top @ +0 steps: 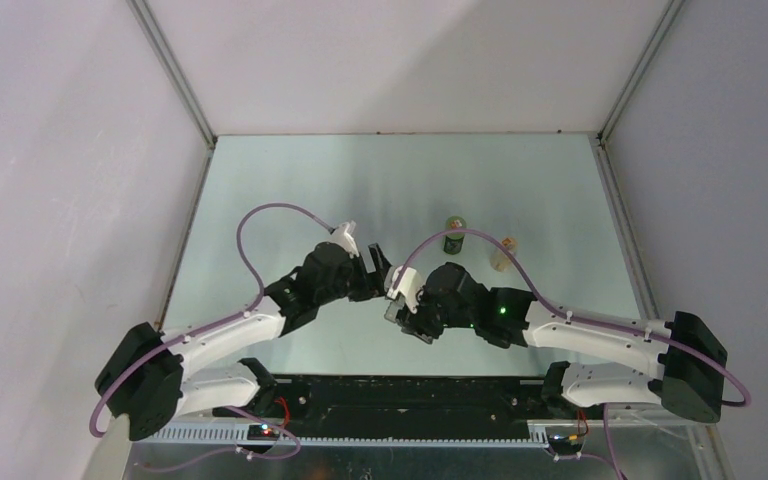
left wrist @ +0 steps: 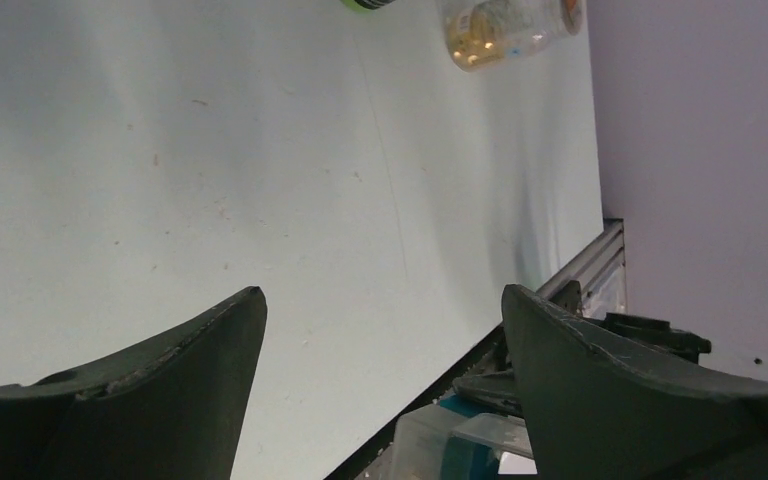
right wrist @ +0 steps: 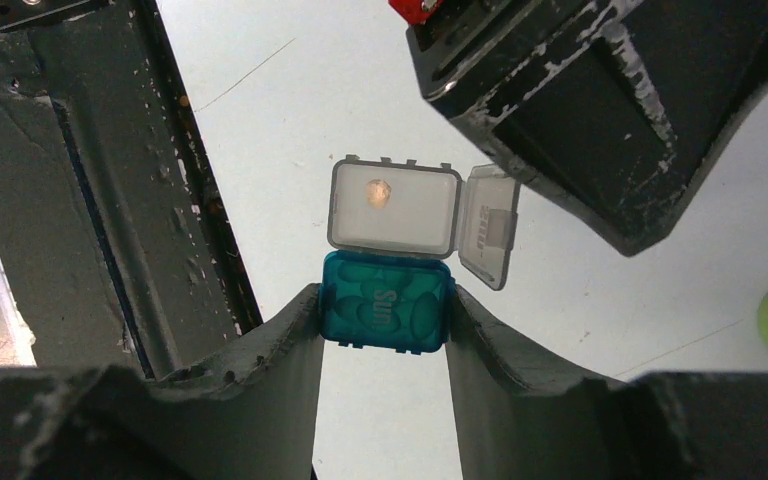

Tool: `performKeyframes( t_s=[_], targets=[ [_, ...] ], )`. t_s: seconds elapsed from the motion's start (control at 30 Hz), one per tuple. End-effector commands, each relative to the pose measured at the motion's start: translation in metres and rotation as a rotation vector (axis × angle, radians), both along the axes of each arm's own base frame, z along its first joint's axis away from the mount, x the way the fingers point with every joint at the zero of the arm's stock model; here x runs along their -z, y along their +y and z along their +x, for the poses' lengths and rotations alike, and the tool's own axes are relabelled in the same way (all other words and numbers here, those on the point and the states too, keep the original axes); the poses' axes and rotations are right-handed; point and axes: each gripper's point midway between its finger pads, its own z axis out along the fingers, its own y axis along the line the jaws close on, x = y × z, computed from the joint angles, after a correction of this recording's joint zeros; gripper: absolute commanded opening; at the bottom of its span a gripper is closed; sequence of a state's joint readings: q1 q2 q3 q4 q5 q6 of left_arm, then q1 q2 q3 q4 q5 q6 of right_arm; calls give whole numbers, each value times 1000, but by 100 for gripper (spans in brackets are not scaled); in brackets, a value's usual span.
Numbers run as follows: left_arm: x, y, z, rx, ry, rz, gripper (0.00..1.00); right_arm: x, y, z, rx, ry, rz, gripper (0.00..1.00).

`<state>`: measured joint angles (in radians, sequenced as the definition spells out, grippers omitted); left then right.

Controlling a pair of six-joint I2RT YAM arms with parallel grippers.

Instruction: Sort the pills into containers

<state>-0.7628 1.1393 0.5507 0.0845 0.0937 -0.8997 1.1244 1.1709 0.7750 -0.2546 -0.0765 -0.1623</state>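
**Item 1.** Right gripper: black, scuffed two-finger tool. The jaws are drawn partway in and clamped on the two sides of the teal section of item 2.

**Item 2.** Small plastic pill box: a translucent teal section with a raised "SUN" mark sits between the fingers, and a clear section joins it on the far side. The clear section's hinged lid is swung open to the side. The box is lifted off the surface.

**Item 3.** Round tan pill: one, lying inside the open clear section.

**Item 4.** Left gripper: the same black build, with jaws spread wide and nothing between them. It hangs just beside the pill box, opposite the right gripper near mid-table.

**Item 5.** Small upright dark bottle with a lime-green top: stands on the table beyond the grippers, a little right of centre.

**Item 6.** Small upright pale bottle, beige with an orange top: stands near the dark bottle but apart from it, to its right and slightly nearer the arms. Yellowish contents show through its wall in the left wrist view.

**Item 7.** Pale mint-green table: smooth and lightly scratched, walled in by white panels.
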Motion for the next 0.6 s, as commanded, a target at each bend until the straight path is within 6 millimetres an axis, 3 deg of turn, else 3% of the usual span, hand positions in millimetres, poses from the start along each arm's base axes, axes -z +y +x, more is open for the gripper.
performKeyframes(
  t_s=[0.0,0.37,0.57],
  targets=[
    [-35,-17,0,88,-93,-88,92,-34,11,7,-6,-53,80,31],
    [-34,-12,-7,94,-98,-98,87,-46,3,33,169,42,123,29],
    [-62,-9,0,13,-132,-199,79,-57,-1,47,266,131,211,26]
  ],
)
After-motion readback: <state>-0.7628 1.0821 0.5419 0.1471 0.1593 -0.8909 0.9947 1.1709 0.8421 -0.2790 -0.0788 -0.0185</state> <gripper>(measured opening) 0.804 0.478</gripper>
